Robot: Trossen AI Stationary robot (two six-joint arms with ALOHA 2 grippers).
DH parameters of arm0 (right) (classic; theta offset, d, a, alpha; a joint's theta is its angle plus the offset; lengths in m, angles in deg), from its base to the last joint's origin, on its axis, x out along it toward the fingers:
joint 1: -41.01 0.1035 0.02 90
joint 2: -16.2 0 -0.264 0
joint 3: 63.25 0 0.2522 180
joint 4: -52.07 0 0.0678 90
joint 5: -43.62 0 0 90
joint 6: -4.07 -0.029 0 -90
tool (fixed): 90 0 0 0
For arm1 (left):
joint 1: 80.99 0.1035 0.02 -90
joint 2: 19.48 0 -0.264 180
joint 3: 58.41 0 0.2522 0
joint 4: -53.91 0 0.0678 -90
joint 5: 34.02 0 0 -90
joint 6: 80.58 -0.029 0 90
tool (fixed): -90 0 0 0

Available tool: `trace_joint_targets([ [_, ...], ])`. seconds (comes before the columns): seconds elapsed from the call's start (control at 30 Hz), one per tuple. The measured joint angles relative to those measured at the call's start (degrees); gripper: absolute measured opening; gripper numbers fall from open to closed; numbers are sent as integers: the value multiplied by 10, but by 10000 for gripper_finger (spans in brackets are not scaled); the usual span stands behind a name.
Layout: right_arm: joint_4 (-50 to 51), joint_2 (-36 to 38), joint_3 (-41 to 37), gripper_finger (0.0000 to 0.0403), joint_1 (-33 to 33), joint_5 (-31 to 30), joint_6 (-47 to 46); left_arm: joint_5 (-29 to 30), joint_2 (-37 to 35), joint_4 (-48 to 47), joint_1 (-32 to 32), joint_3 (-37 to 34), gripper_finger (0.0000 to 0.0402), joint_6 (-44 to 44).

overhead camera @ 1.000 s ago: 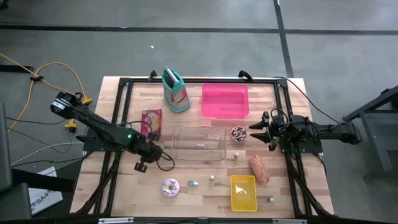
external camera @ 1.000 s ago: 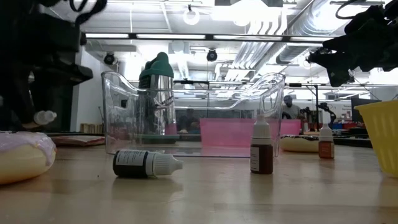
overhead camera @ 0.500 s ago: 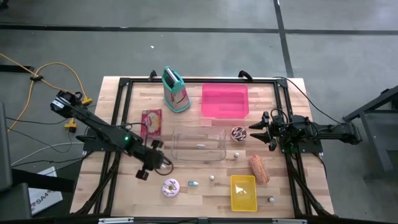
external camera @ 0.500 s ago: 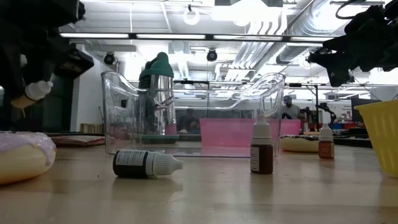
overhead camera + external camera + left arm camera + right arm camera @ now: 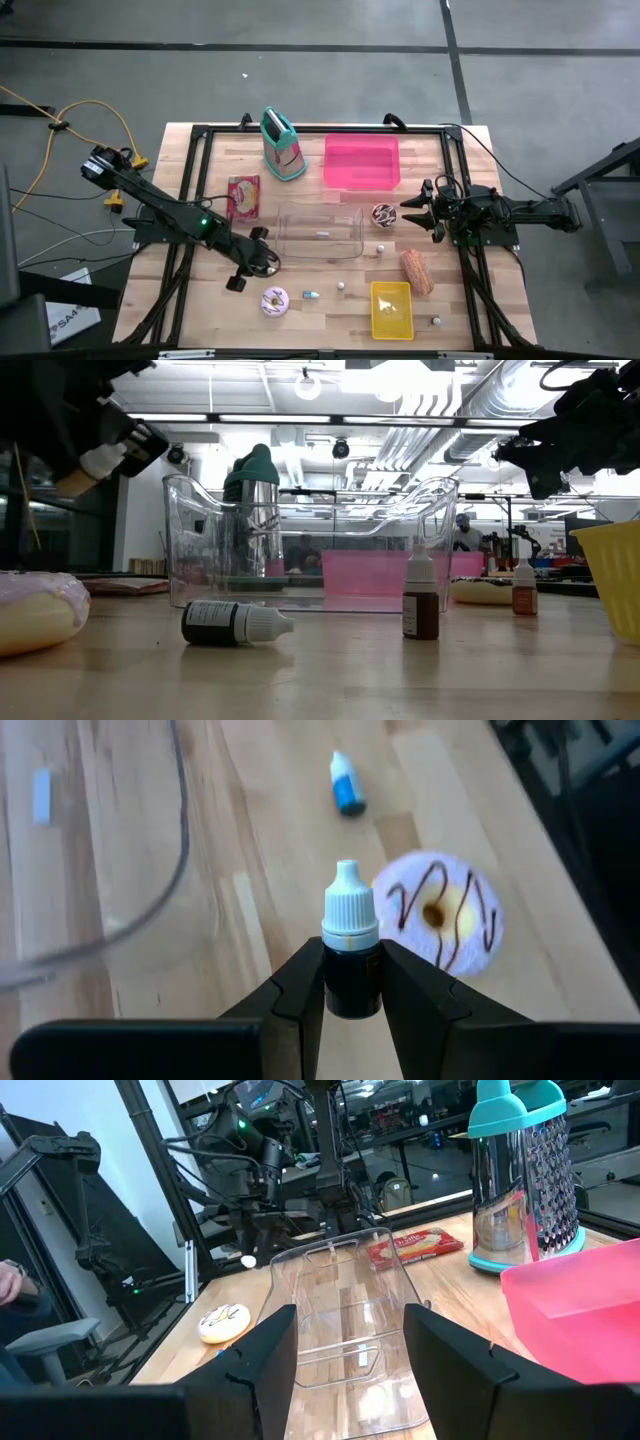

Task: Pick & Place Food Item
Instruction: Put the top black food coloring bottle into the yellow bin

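My left gripper (image 5: 262,262) is shut on a small dropper bottle (image 5: 349,935) with a white cap and a dark body, held above the table near the clear tub's (image 5: 320,232) near left corner. In the low view the bottle (image 5: 100,460) hangs high at the left. Under and beyond it, a pink-iced donut (image 5: 440,915) lies flat on the wood, also seen from above (image 5: 274,301). My right gripper (image 5: 408,212) waits open at the table's right side, nothing between its fingers. My left gripper pinches the bottle's dark body (image 5: 350,985), just under the white cap, between its two fingers (image 5: 300,985). The fingers slant downward from the table's left side. The bottle is lifted clear of the table and tilted, its cap (image 5: 348,905) sticking out past the fingertips.
A white-capped bottle (image 5: 311,295) lies near the donut; other small bottles stand near the front. A yellow bin (image 5: 391,308), bread roll (image 5: 416,271), chocolate donut (image 5: 384,213), pink bin (image 5: 361,162), grater (image 5: 282,145) and snack packet (image 5: 243,195) are spread around the tub.
My left gripper has risen and shifted toward the table's near edge and a little to the right, tipping up from a steep downward pointing to a slant. The dropper bottle has gone up with it, well clear of the table.
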Motion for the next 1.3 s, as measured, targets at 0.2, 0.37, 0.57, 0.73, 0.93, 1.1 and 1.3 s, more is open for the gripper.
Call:
trace_joint_targets([
  [0.2, 0, 0, 0, 174, 0, 0, 0, -13, 0, 83, 13, 0, 85, -33],
  [0.37, 0, 0, 0, 174, 0, 0, 0, -15, -3, 119, 42, 0, 85, -42],
  [0.57, 0, 0, 0, 174, 0, 0, 0, -51, -4, 143, 100, 4, 85, -61],
  [0.73, 0, 0, 0, 174, 0, 0, 0, -61, -5, 146, 139, 21, 85, -95],
  [0.93, 0, 0, 0, 174, 0, 0, 0, -56, 12, 139, 161, 44, 85, -110],
  [1.1, 0, 0, 0, 174, 0, 0, 0, -54, 61, 100, 169, 114, 85, -135],
  [1.3, -1, -1, 0, 174, 0, 0, 0, -49, 133, 61, 169, 202, 85, -163],
])
